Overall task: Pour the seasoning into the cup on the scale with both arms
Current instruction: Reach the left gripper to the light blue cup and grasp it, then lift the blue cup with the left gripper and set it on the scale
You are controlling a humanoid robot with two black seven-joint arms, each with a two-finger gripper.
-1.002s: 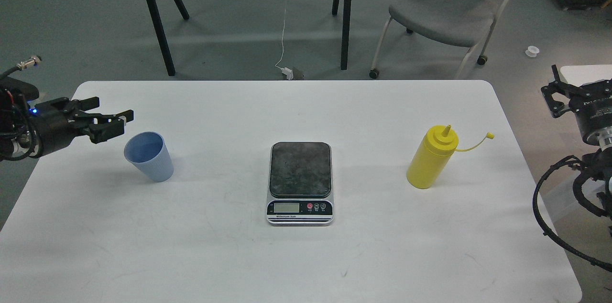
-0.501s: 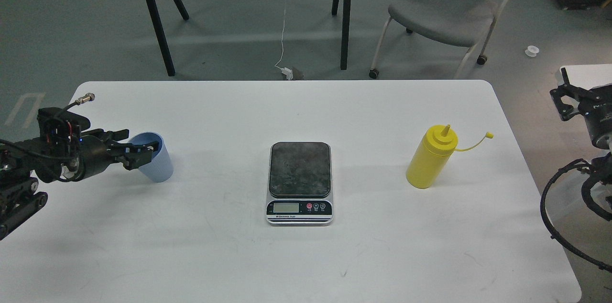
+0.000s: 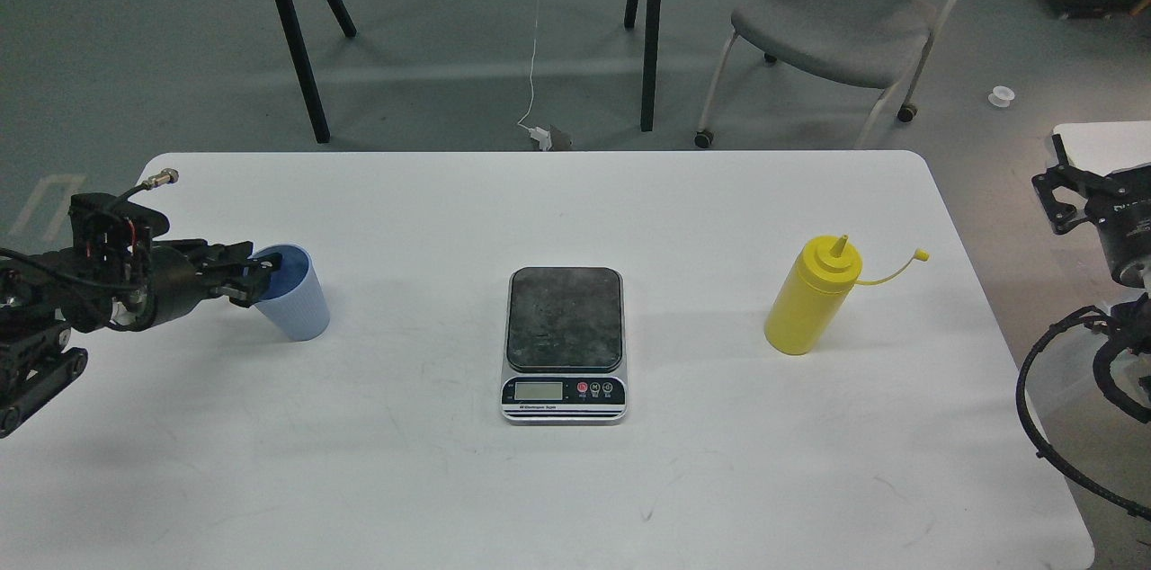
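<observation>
Light, thin-walled ribbed blue plastic cup (image 3: 292, 300), left of the flat kitchen scale (image 3: 564, 342): left gripper's (image 3: 254, 275) fingers pinch its rim; squeeze gently. Right gripper's (image 3: 1070, 192) fingers: cannot tell.

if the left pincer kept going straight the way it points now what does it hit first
The light blue ribbed cup: the left pincer points right and its tips are already at the cup's near rim. Whether they touch it is unclear. Beyond the cup lies the kitchen scale.
</observation>
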